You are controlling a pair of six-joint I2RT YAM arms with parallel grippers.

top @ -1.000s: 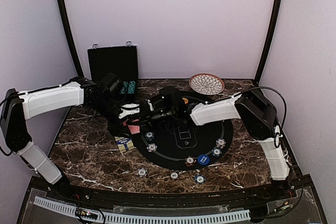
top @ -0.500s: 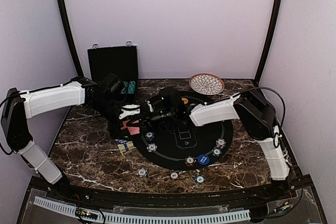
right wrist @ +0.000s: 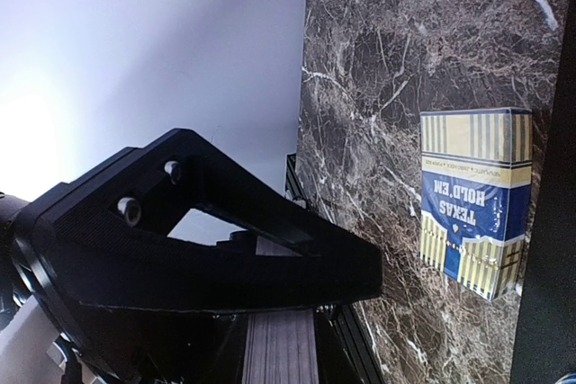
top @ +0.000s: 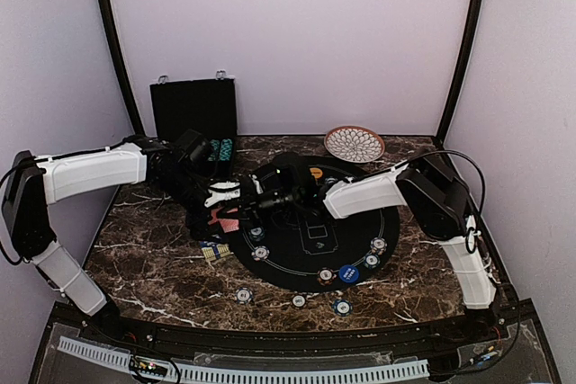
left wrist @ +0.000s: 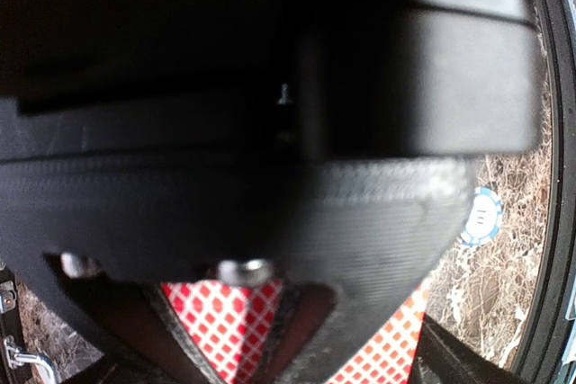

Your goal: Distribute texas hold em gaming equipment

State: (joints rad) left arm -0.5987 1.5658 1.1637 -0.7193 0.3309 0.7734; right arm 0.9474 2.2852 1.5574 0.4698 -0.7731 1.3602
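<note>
My left gripper (top: 223,201) is at the left rim of the black round mat (top: 310,240), shut on a stack of red-backed cards (top: 229,220). Up close their red diamond backs (left wrist: 216,330) show behind my black finger (left wrist: 360,249). My right gripper (top: 256,202) reaches in from the right and meets the left one over the cards; its jaws are hidden. Only one black finger (right wrist: 207,249) shows in the right wrist view. Striped chips (top: 260,253) and a blue button (top: 349,273) lie on the mat. An orange button (top: 316,172) sits at its far edge.
A blue-and-yellow card box (top: 213,251) lies on the marble left of the mat, also in the right wrist view (right wrist: 474,200). Three chips (top: 298,300) lie near the front edge. The open black case (top: 193,114) stands back left, a patterned plate (top: 354,143) behind the mat.
My right gripper has shifted slightly left at the cards. The chips, buttons and box have not moved.
</note>
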